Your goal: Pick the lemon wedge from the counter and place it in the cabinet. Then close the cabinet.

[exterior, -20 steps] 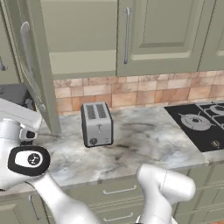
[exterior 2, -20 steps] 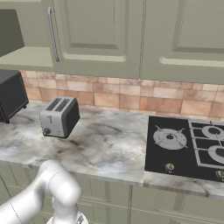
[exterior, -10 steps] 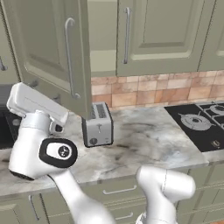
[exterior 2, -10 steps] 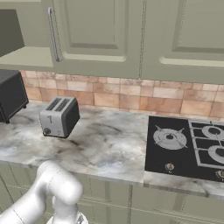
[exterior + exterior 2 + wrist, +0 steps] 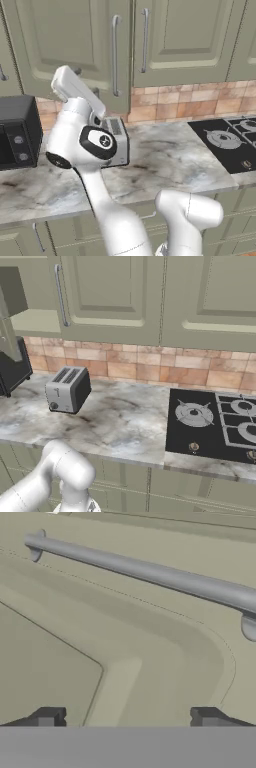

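Note:
The cabinet's olive-green left door stands a little ajar, its lower edge hanging below that of the shut door beside it. My hand presses flat against its panel; the bar handle crosses the top of the hand view. My gripper is open, with nothing between its fingertips. From the right base view, the cabinet's open interior shows at the far left. The marbled counter runs below. The lemon wedge is out of view.
A silver toaster stands on the counter, half hidden behind my arm in the left base view. A black microwave sits at the left end. The black stovetop takes up the right end. A tiled backsplash lines the wall.
The cabinet's left door has swung from wide open to nearly shut. My arm has swept to the right with it, the hand staying against its panel.

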Controlling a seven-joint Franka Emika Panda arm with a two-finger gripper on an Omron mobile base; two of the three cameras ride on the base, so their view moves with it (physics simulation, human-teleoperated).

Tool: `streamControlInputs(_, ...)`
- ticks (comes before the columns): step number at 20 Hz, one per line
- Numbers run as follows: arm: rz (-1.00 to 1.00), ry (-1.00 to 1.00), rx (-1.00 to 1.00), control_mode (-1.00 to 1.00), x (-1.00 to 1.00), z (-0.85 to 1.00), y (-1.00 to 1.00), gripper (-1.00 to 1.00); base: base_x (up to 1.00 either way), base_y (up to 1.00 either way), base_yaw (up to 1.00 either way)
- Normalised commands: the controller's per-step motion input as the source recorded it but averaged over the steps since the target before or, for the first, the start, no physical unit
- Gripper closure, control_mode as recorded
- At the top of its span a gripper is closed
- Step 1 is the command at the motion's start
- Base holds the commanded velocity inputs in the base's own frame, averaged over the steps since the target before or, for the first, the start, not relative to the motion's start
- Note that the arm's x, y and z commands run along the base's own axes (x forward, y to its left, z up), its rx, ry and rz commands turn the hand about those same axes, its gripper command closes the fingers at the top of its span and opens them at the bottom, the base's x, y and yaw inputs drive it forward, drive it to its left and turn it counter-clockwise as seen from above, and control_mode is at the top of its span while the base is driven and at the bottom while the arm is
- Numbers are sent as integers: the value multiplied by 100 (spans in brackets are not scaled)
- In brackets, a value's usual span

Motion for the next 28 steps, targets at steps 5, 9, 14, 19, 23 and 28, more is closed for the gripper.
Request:
streamControlInputs(5, 1, 20, 23, -100, 98, 5, -78, -100, 0, 0, 0)
streamControlInputs(9, 7, 32, 25, -100, 100, 0, -72, -100, 0, 0, 0)
streamControlInputs(14, 15, 30, 25, -100, 100, 0, -72, -100, 0, 0, 0)
streamControlInputs(19, 22, 22, 22, -100, 100, -13, -64, -100, 0, 0, 0)
streamControlInputs(23, 28, 7, 13, -100, 96, -46, -37, -100, 0, 0, 0)
streamControlInputs(28, 30, -1, 7, -100, 42, -64, -21, -100, 0, 0, 0)
